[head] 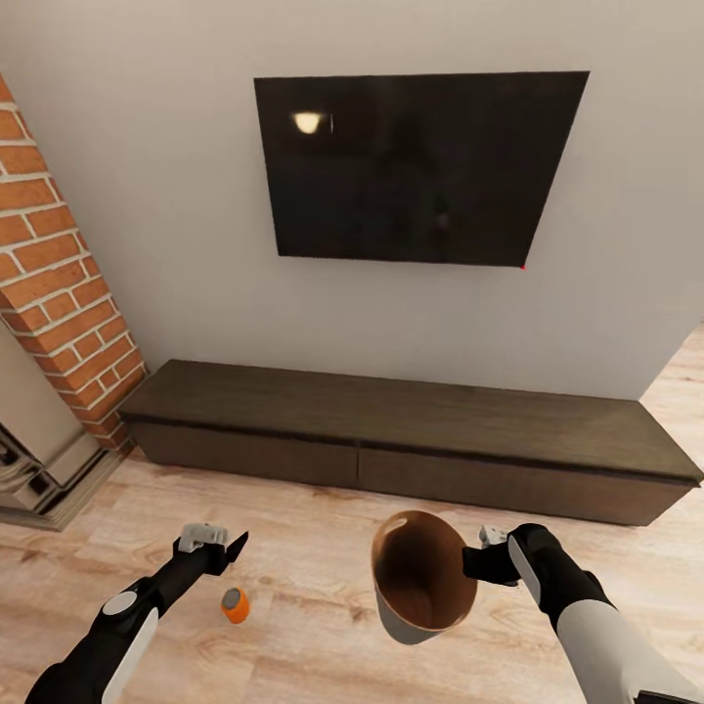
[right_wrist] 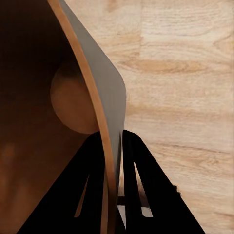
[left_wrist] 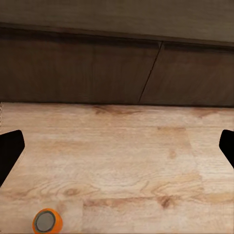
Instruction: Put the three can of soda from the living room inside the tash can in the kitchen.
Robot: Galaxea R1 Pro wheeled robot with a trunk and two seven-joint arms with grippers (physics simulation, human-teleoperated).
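Facing the living-room wall, I note at far left the red-brick fireplace (head: 54,293), its brick column running down to the wood floor (head: 313,508). Next along, my left pincer (head: 227,548) hangs above the floor with its fingers (left_wrist: 10,146) spread wide apart and nothing between them; in the left wrist view both dark fingertips sit at opposite edges of the picture with bare boards between. Just beside and below that pincer, one orange can of soda (head: 235,605) stands upright on the floor, silver top facing up; the left wrist view shows the same can (left_wrist: 47,222) near the pincer but not touched by it. Behind, the long dark low cabinet (head: 411,430) runs along the base of the wall, with a black wall-mounted screen (head: 416,166) above it. Right of centre, the tash can (head: 422,577) is held off the floor, tilted so its glossy copper-brown inside faces the head camera, its paler outside showing along the lower edge. My right pincer (head: 481,563) is clamped on its rim: the right wrist view shows one finger (right_wrist: 80,195) inside the wall and the other outside, the bin's wall (right_wrist: 100,83) pinched between them. No can is visible inside the bin.
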